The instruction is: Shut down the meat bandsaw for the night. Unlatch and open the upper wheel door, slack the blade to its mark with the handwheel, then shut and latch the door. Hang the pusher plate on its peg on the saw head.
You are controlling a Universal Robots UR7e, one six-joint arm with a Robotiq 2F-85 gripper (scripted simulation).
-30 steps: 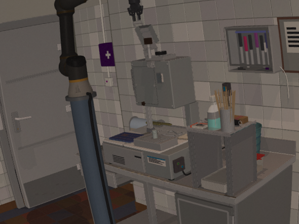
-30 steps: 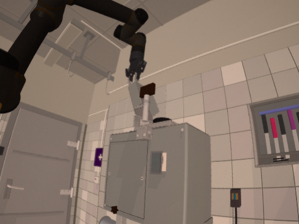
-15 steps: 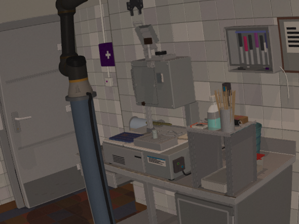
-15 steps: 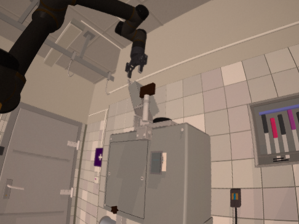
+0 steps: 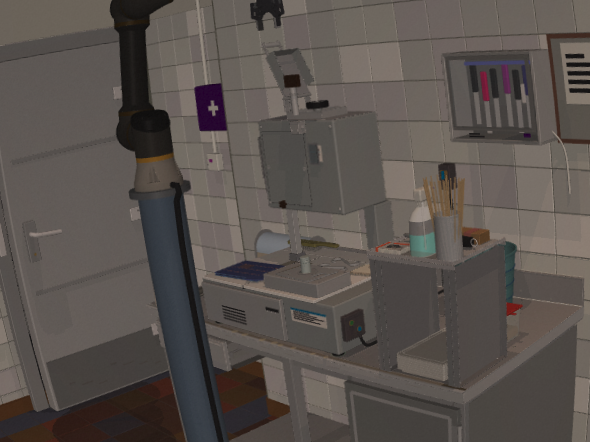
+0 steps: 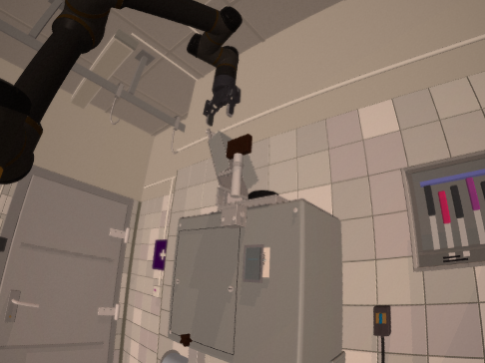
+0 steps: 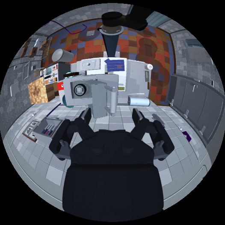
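Observation:
On the saw head (image 5: 322, 162) (image 6: 259, 279) the upper wheel door (image 5: 287, 170) (image 6: 204, 286) lies shut against the housing. A small dark latch knob (image 5: 282, 203) (image 6: 185, 339) sits at the door's lower corner. The black handwheel (image 5: 317, 104) (image 6: 263, 194) sits on top of the head. The grey pusher plate (image 5: 290, 70) (image 6: 232, 159) (image 7: 98, 100) stands tilted above the head on a pale peg with a brown block. My gripper (image 5: 266, 20) (image 6: 219, 107) (image 7: 112, 116) hangs just above the plate's top edge. It is open and holds nothing.
The ceiling and its rails (image 6: 124, 94) run close above the gripper. The saw table (image 5: 310, 275) lies below with a small cylinder on it. A shelf rack (image 5: 440, 305) with a bottle and a cup of sticks stands to the right. A knife cabinet (image 5: 495, 97) hangs on the wall.

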